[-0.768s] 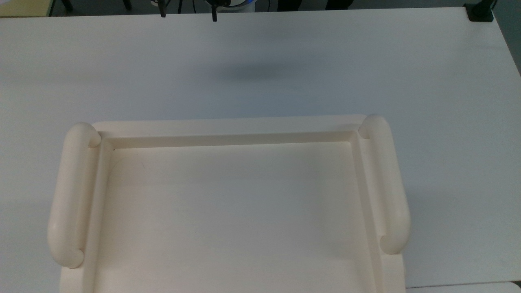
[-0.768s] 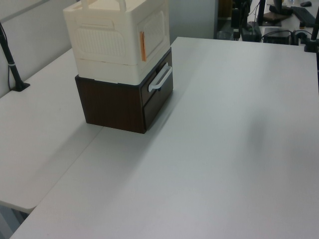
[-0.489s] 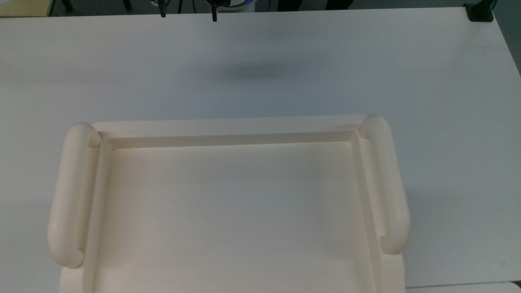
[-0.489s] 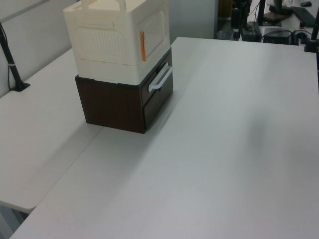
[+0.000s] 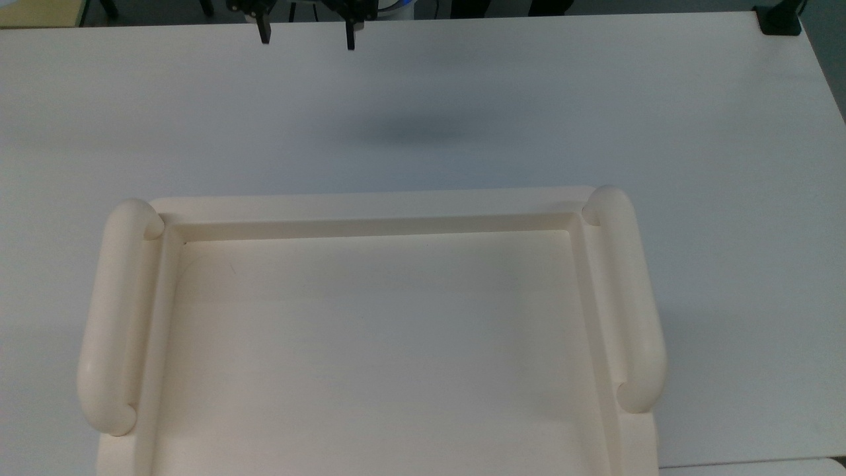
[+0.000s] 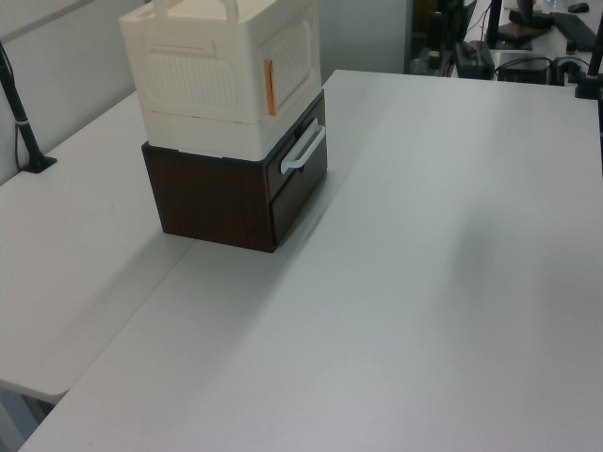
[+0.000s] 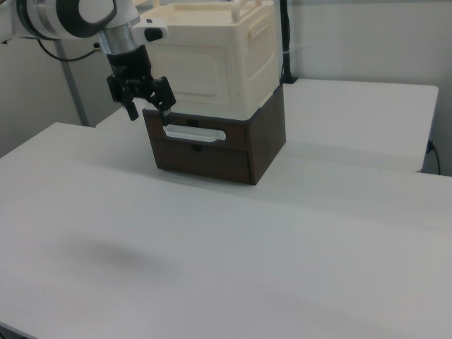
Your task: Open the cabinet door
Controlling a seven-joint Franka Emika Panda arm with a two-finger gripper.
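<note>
**Cream cabinet on dark drawer box, door shut, gripper spread in the air**

Cream plastic cabinet (image 6: 226,75) stands at the upper left of the left view, stacked on a dark brown drawer unit (image 6: 236,193) with a white bar handle (image 6: 303,149). Both sit on a white table (image 6: 424,282).

Top view: the cabinet's recessed tray top (image 5: 377,344) takes up the lower middle of the frame, with a thick rounded rail (image 5: 112,317) down the top view's left side and a second rail (image 5: 631,297) down the top view's right side.

Cabinet door (image 7: 201,70): flat panel with a raised border, on the face turned toward the right view's camera, upper centre of that frame. It lies flush with the body, closed. In the left view the same door (image 6: 287,61) is the narrow face turned toward the left view's right, with an orange-brown strip (image 6: 269,87) along its near edge.

Gripper (image 7: 147,104): upper left of the right view, pointing down, its fingers (image 7: 132,109) well apart with nothing between them. It hangs in the air in front of the cabinet, overlapping the door's lower corner and the drawer unit's top edge in the picture; whether it touches either, I cannot tell. In the top view the gripper (image 5: 307,36) pokes in at the top edge, two dark tips spread wide above the table. A soft grey shadow (image 5: 413,129) lies on the table in the upper middle of that frame.

Black clamp post (image 6: 21,118) at the far left edge of the left view.
</note>
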